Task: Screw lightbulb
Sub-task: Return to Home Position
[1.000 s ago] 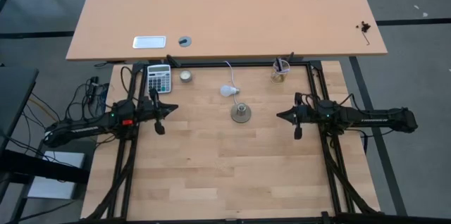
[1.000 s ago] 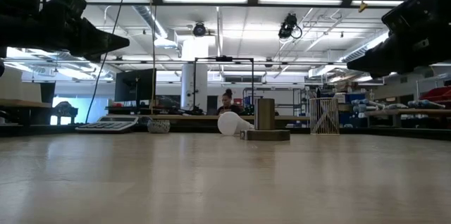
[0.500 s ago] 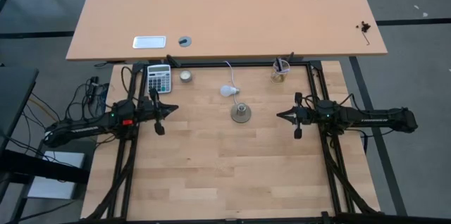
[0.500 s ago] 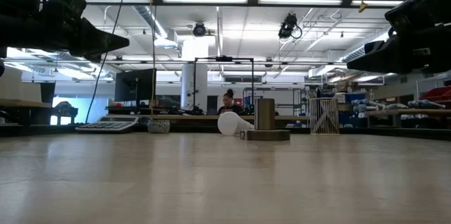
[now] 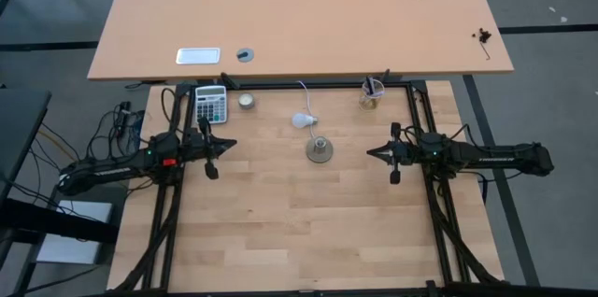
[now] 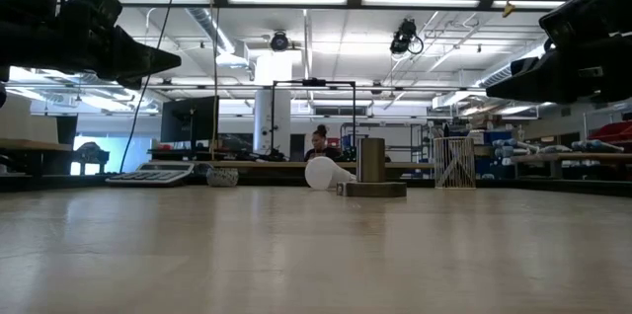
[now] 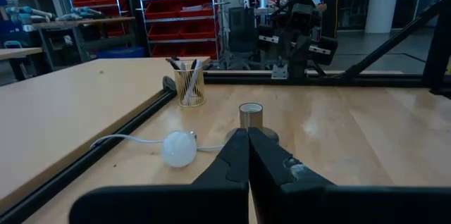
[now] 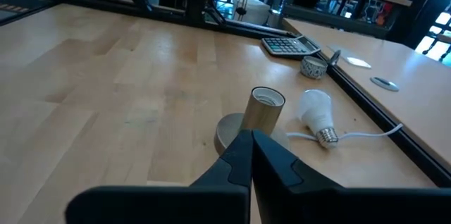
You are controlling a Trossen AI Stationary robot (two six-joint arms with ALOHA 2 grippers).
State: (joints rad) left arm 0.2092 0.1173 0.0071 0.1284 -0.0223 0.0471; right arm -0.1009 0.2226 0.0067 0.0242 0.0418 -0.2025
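Note:
The white lightbulb (image 5: 300, 120) lies on its side on the wooden table, just beyond the socket, its grey screw end (image 8: 328, 137) free. The brass socket (image 5: 320, 150) stands upright on its round base, open end up (image 8: 268, 98). My left gripper (image 5: 234, 141) hovers shut left of the socket, pointing level at it (image 7: 247, 134). My right gripper (image 5: 369, 153) hovers shut to the socket's right, aimed at it (image 8: 251, 136). Both are well above the table, seen in the low view as my left gripper (image 6: 168, 57) and my right gripper (image 6: 494, 87).
A thin white cord (image 5: 304, 93) runs from the far rail to the socket. Along the far rail stand a calculator (image 5: 211, 104), a small round tin (image 5: 246, 101) and a wire pen cup (image 5: 373, 93). Black frame rails (image 5: 308, 83) border the table.
My right gripper has rolled a little about the line it points along, staying where it was and staying shut. The bulb and socket have not moved.

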